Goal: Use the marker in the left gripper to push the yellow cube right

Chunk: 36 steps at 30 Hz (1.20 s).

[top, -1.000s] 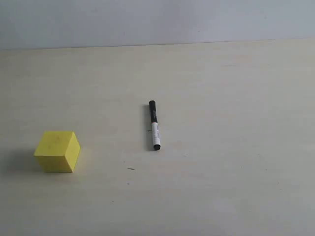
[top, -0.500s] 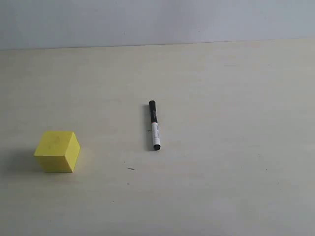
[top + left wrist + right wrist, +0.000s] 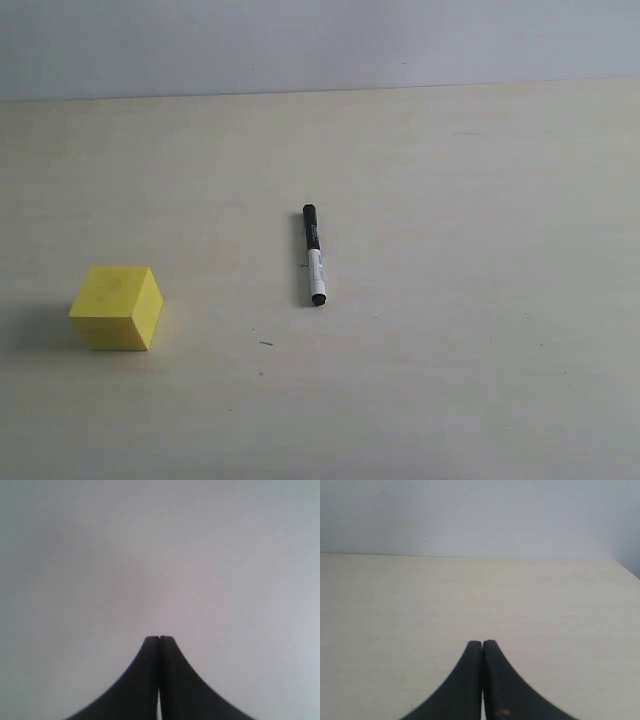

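The left gripper (image 3: 159, 639) is clenched empty, facing a blank surface; neither marker (image 3: 314, 255) nor yellow cube (image 3: 117, 306) shows before its jaws; the marker lies loose on the table (image 3: 450, 200), well apart from the yellow cube; probably light, stiff, apt to roll; pinch it mid-barrel.

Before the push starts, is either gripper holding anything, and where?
Nothing. The left gripper and right gripper are shut empty; the marker lies on the table.

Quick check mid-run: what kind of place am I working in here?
Probably a bare lab test bench: a pale wood-grain tabletop against a plain grey-white wall, holding a matte yellow cube and a thin black-and-white marker pen.
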Available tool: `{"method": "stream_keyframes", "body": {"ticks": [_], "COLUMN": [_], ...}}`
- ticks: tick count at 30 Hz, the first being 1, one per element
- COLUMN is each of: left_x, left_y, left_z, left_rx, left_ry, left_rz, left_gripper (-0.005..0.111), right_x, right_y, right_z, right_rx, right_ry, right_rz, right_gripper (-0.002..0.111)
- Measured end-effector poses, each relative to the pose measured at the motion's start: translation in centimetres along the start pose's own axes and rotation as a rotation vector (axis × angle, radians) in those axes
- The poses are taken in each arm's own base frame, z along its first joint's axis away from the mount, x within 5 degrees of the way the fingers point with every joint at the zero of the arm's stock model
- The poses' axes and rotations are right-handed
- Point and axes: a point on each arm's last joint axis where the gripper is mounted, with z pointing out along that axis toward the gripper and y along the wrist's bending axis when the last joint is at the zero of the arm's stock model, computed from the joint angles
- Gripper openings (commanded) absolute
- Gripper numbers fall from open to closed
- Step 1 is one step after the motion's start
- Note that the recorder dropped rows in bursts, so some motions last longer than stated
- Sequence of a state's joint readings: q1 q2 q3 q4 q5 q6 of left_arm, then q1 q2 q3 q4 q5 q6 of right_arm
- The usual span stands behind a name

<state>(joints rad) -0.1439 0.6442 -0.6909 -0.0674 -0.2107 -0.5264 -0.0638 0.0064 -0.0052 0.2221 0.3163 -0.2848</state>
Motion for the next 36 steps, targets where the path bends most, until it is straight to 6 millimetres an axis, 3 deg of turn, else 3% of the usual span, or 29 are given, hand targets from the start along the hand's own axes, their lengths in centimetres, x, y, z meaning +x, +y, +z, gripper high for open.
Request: {"method": "stream_keyframes", "body": {"ticks": [5, 8, 15, 23, 26, 30, 36], "left_x": [7.1, 12.1, 22.9, 34.3, 36.9, 38.6, 39.4], "left_y": [3.4, 3.5, -0.6, -4.1, -5.2, -6.3, -6.4], "left_z": [8.2, 10.7, 14.0, 14.4, 14.6, 15.0, 15.3], "left_rx": [-0.278, -0.319, -0.257, -0.307, -0.299, -0.319, -0.35], "left_ry": [0.57, 0.921, 1.449, 1.815, 1.838, 1.819, 1.813], "left_rz": [0.095, 0.189, 0.345, 0.528, 0.549, 0.513, 0.484], "left_gripper": [0.0, 0.0, 0.0, 0.0, 0.0, 0.001, 0.024], "right_x": [0.0, 0.0, 0.0, 0.0, 0.0, 0.0, 0.0], "right_y": [0.0, 0.0, 0.0, 0.0, 0.0, 0.0, 0.0], "right_z": [0.0, 0.0, 0.0, 0.0, 0.0, 0.0, 0.0], "right_rx": [0.0, 0.0, 0.0, 0.0, 0.0, 0.0, 0.0], "right_ry": [0.0, 0.0, 0.0, 0.0, 0.0, 0.0, 0.0], "right_rz": [0.0, 0.0, 0.0, 0.0, 0.0, 0.0, 0.0], "right_gripper": [0.0, 0.0, 0.0, 0.0, 0.0, 0.0, 0.0]}}
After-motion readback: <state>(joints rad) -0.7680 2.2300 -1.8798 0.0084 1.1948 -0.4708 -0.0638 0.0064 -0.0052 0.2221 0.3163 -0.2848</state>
